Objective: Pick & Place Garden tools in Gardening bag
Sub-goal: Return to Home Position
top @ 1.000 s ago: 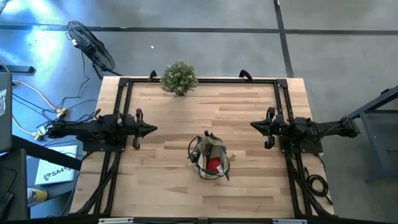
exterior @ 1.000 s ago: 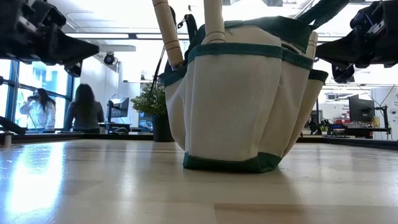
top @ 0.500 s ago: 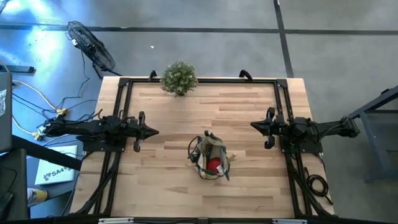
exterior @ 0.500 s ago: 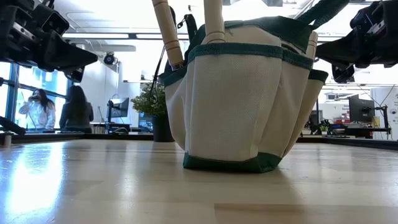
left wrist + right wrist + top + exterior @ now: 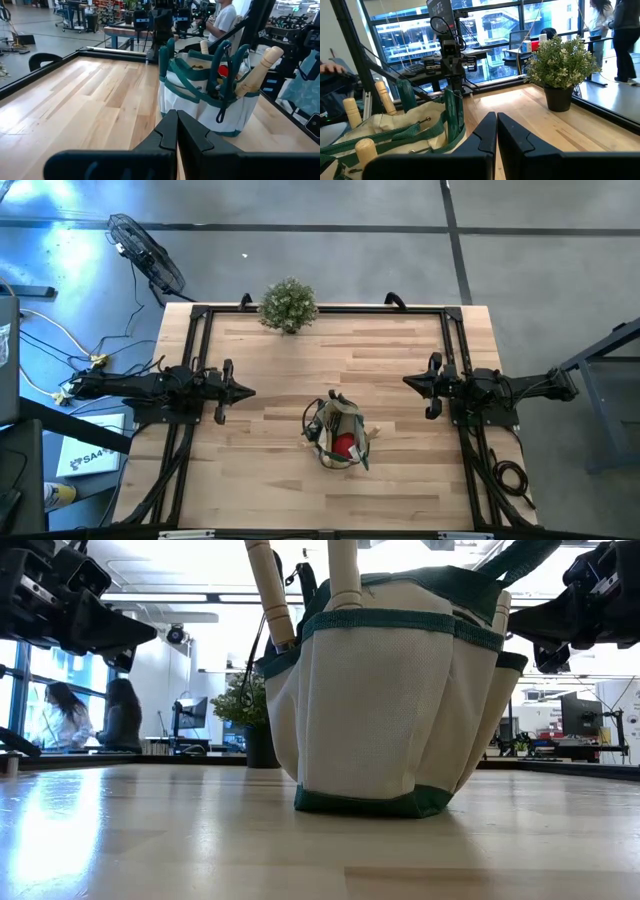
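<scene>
Both closed grippers [image 5: 247, 391] [image 5: 407, 382] flank the gardening bag [image 5: 338, 417], apart.

Low view: windows [image 5: 22, 670] backlight strongly; glare streak on tabletop [image 5: 60, 830].

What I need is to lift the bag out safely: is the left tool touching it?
Apart. The high view shows bare table between the left tool and the bag; the right tool waits at the right side.
</scene>
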Action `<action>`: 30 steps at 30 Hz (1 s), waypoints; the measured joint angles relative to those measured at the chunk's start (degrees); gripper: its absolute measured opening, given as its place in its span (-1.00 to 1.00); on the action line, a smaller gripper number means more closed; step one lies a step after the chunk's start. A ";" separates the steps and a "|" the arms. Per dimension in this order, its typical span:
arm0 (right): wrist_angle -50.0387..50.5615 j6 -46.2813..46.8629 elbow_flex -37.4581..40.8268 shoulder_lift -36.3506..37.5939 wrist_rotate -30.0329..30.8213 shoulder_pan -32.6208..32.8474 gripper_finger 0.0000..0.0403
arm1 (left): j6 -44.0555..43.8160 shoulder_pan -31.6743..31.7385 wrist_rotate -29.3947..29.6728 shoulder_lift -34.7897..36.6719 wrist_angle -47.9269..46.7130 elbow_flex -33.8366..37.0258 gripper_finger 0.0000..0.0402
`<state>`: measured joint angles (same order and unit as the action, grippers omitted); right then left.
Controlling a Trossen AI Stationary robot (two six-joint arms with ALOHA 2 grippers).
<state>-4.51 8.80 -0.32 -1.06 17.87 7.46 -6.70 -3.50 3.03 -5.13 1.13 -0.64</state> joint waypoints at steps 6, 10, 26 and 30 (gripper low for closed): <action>0.00 0.00 0.00 -0.01 0.00 0.01 -0.98 | 0.00 0.12 -0.31 2.69 0.20 0.00 -1.00; 0.00 0.00 0.00 -0.02 0.00 0.02 -0.98 | -0.01 0.12 -0.57 4.90 0.15 0.00 -1.00; 0.00 0.00 0.00 0.00 -0.01 0.00 -0.98 | -0.02 0.12 -0.57 4.46 -0.02 0.00 -1.00; 0.00 0.00 0.02 -0.02 -0.02 0.00 -0.98 | -0.01 0.11 -0.55 4.46 -0.02 0.00 -1.00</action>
<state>-4.51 8.80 -0.30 -1.08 17.85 7.46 -6.71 -3.39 2.48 -0.67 1.10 -0.64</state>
